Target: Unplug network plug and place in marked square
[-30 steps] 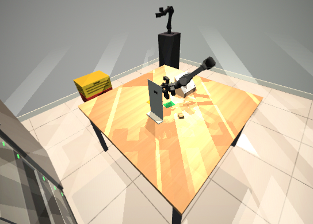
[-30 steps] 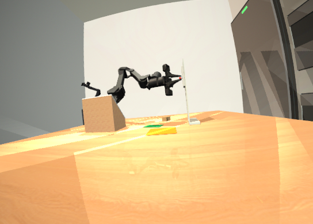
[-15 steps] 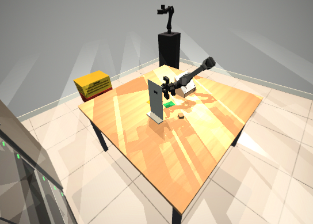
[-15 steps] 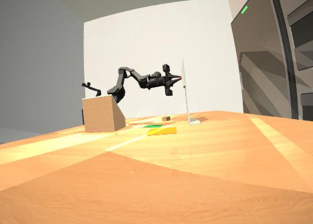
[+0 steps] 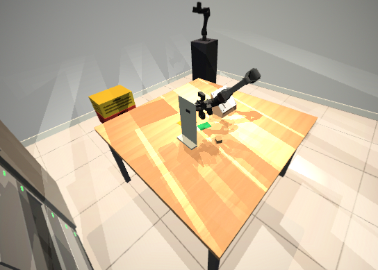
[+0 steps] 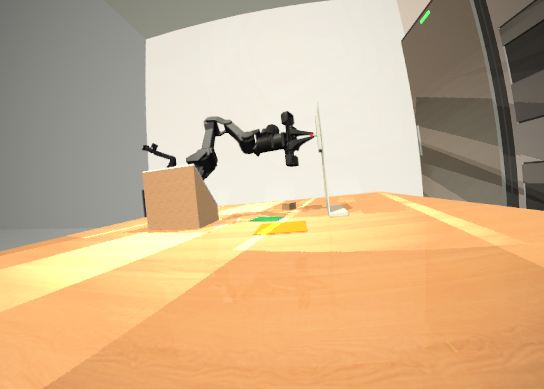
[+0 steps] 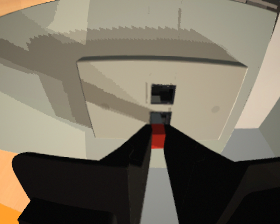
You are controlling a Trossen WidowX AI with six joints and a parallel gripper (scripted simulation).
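The upright grey panel [image 5: 187, 127] [image 6: 326, 181] [image 7: 121, 15] carries a pale socket plate [image 7: 116, 85]. The plate has a dark upper opening [image 7: 163, 94] and a lower opening below it. The red plug [image 6: 311, 135] [image 7: 158, 138] stands at the lower opening, its front end appearing to be in it. My gripper [image 6: 313, 135] [image 7: 156, 129] is shut on the plug, one fingertip at each side. The tab cannot be made out. A green patch [image 5: 204, 125] [image 6: 267, 219] and a yellow patch [image 5: 179, 123] [image 6: 282, 228] lie on the table near the panel's foot.
A small brown block [image 5: 218, 141] [image 6: 289, 206] lies on the table near the panel. A sloped box [image 5: 227, 108] [image 6: 170, 198] stands on the table beside the arm. A second arm on a black pedestal [image 5: 204, 61] and a yellow box [image 5: 112, 99] stand beyond the table.
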